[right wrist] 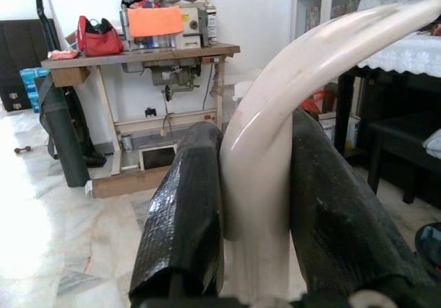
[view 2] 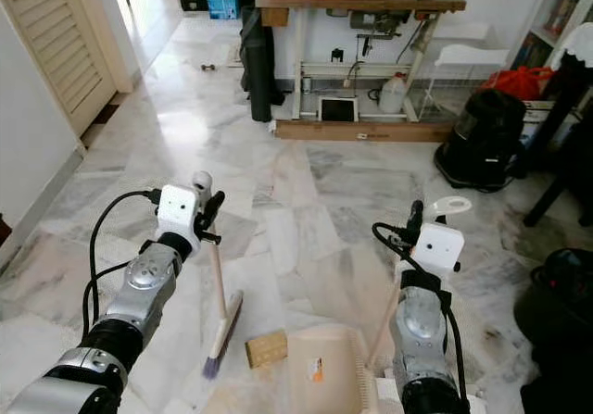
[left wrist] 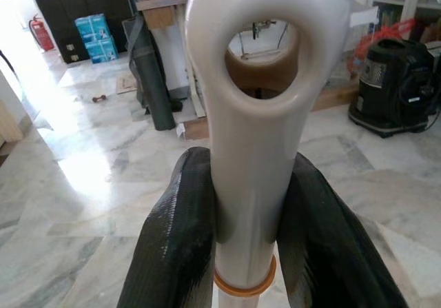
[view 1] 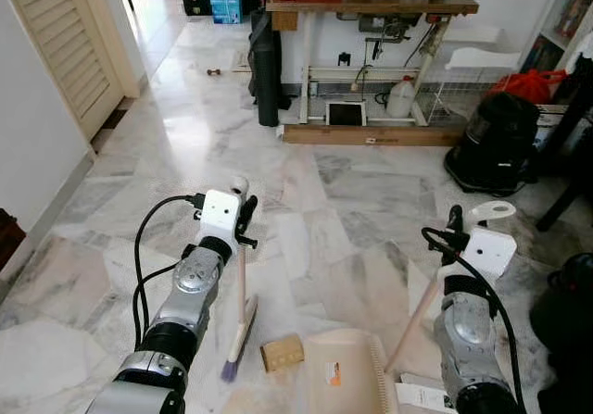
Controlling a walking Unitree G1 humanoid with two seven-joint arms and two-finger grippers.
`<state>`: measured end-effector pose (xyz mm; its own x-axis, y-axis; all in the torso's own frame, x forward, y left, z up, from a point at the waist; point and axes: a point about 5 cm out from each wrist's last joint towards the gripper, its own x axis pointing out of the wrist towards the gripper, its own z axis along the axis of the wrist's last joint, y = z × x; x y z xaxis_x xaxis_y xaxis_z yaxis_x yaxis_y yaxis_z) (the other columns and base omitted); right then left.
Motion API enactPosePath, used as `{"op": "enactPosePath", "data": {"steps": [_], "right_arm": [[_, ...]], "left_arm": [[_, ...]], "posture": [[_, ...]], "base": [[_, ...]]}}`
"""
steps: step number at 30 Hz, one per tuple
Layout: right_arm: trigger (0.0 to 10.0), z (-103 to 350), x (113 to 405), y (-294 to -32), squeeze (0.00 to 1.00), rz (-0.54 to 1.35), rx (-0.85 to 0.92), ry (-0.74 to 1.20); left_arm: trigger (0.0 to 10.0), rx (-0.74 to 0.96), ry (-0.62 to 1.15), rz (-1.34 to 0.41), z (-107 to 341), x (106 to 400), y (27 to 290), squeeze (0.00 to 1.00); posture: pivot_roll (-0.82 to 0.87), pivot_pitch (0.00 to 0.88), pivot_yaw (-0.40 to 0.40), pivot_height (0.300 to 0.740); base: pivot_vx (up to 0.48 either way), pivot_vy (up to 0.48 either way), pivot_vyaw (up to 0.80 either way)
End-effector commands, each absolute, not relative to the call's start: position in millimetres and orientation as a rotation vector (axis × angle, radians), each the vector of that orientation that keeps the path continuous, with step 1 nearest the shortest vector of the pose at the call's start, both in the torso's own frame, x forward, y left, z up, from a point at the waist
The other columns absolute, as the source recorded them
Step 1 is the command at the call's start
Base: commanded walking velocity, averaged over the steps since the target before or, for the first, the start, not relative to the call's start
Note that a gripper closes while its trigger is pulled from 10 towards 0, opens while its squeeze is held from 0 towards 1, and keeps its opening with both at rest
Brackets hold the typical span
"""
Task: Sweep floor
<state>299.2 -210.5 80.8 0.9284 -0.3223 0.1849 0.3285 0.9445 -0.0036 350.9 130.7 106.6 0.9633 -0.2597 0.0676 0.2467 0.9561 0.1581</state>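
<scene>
Head views: my left gripper (view 1: 243,218) is clenching the broom (view 1: 239,326) upright, bristles on the marble floor (view 1: 352,201). A small brown block (view 1: 282,351) is lying at the bristles' 3 o'clock, just outside the dustpan (view 1: 347,372), so sweeping is unfinished.

Left wrist: fingers (left wrist: 176,246) are squeezing the looped handle.

Right wrist: my right gripper (right wrist: 256,204) is clamping the dustpan handle (right wrist: 275,122).

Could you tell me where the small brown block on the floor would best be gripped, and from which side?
Probably across its two long sides, coming straight down from above. The block lies flat on the floor, low and boxy, with the broom close on its left and the dustpan close on its right, so a sideways approach looks crowded.
</scene>
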Motion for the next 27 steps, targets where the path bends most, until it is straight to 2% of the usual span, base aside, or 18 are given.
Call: {"op": "enactPosePath", "data": {"steps": [1, 27], "right_arm": [[10.0, 91.4, 301.3, -211.9, 0.00, -0.334, -0.039, -0.231], [10.0, 51.5, 248.4, -209.1, 0.00, -0.353, -0.064, -0.104]], "left_arm": [[10.0, 0.189, -0.143, -0.289, 118.9, 356.9, 123.9, 0.00], [10.0, 0.131, -0.080, -0.365, 101.4, 353.9, 101.5, 0.00]], "posture": [[0.06, 0.015, 0.002, 0.740], [0.00, 0.055, 0.008, 0.740]], "base": [[0.000, 0.000, 0.00], [0.000, 0.000, 0.00]]}}
